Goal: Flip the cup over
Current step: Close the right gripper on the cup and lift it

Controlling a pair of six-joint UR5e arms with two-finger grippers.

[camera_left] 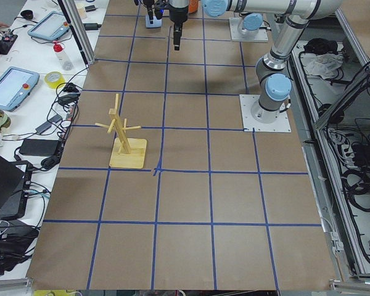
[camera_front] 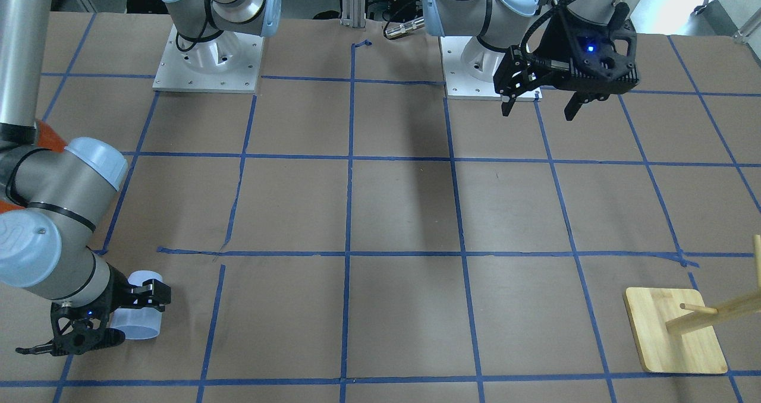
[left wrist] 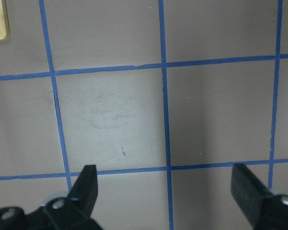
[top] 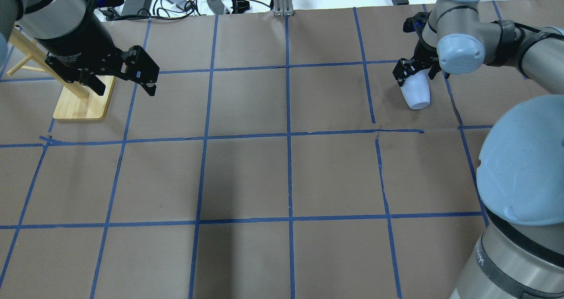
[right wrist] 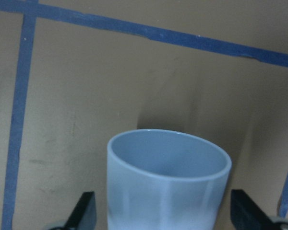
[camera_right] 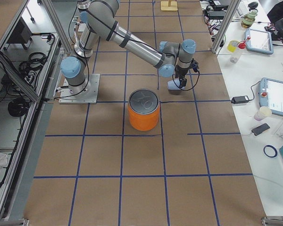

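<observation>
1. The cup (top: 417, 95) lies on its side on the table (top: 246, 180), far out on the robot's right. Its mouth faces away from the robot, toward a tape line (right wrist: 134, 29), and its base points at the robot. Count the flip as not yet begun.
2. The right gripper (right wrist: 163, 201) reaches down over the cup, spread wide and holding nothing, with one finger (right wrist: 84, 213) on each side of the body. You cannot tell whether either pad touches the wall.
3. If one finger meets the wall first as you close, expect the round cup to roll or skid sideways out of the gap.
4. The wall is smooth and tapered, so a squeeze near the narrow base may push the cup out toward the robot or pop it upward.
5. Squeeze too hard near the mouth and the plastic may buckle. Squeeze too softly and the cup can swivel between the pads as you lift and turn.
6. Go too low and the fingertips can catch the table or the tape line.
7. Release before the base sits flat and the rounded, narrow bottom may tip the cup onto its side.
8. The left gripper (left wrist: 163, 172) hangs open and empty above the table, well apart from the cup. The rack (camera_front: 660, 343) stands on that side too, and neither looks likely to interfere.
</observation>
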